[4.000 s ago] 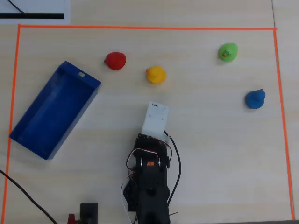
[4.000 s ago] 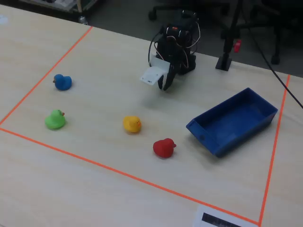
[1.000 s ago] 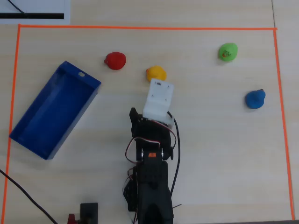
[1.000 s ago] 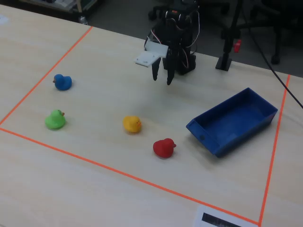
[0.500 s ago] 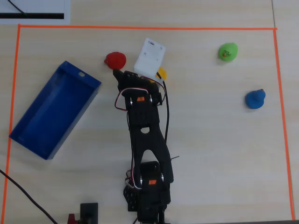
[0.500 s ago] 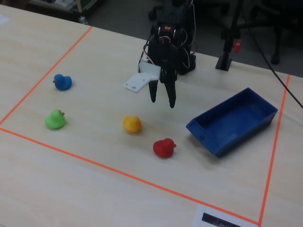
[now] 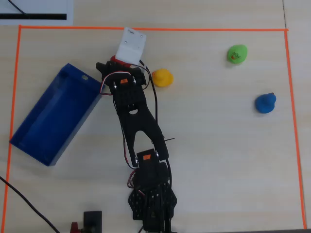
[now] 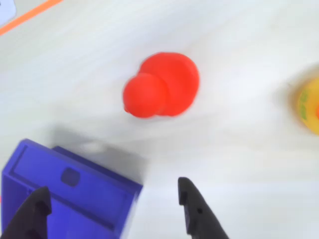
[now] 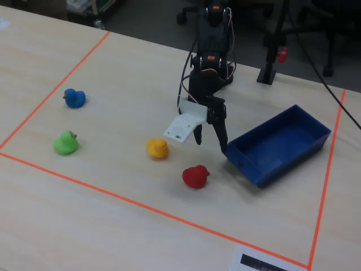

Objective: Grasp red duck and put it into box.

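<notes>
The red duck [image 9: 195,176] sits on the table, near the slotted short end of the blue box [image 9: 265,168]. In the wrist view the duck [image 8: 162,85] lies ahead of my gripper [image 8: 113,194], whose jaws are wide open and empty above the box's corner [image 8: 89,199]. In the fixed view the gripper [image 9: 210,141] hovers above the table, just behind the duck and beside the box. In the overhead view only a sliver of the duck [image 7: 116,59] shows under the white wrist mount; the box [image 7: 48,116] lies to the left.
A yellow duck [image 9: 157,148] sits close to the red one, and also shows in the overhead [image 7: 163,77] and wrist [image 8: 309,107] views. A green duck [image 7: 237,53] and a blue duck [image 7: 265,103] stand far off. Orange tape [image 7: 146,29] borders the workspace.
</notes>
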Controlling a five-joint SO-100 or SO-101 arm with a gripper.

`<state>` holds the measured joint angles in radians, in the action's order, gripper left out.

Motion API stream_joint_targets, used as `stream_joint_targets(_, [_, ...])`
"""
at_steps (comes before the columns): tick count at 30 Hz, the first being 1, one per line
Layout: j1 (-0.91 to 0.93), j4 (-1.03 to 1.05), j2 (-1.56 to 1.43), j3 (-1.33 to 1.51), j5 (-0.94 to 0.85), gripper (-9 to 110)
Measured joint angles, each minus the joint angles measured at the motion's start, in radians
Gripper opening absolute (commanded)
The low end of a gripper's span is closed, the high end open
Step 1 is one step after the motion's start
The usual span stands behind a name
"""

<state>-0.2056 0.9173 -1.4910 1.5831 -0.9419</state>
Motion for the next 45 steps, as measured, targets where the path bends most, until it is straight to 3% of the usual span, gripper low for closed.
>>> stream_joint_targets(6, [-0.002, -0.041, 0.117, -0.100, -0.044, 34])
stream_joint_targets(23, [0.060, -0.307, 0.186, -0.021, -0.202, 33])
stream_joint_targets(45, [0.034, -0.377, 0.249, 0.028, -0.186, 33])
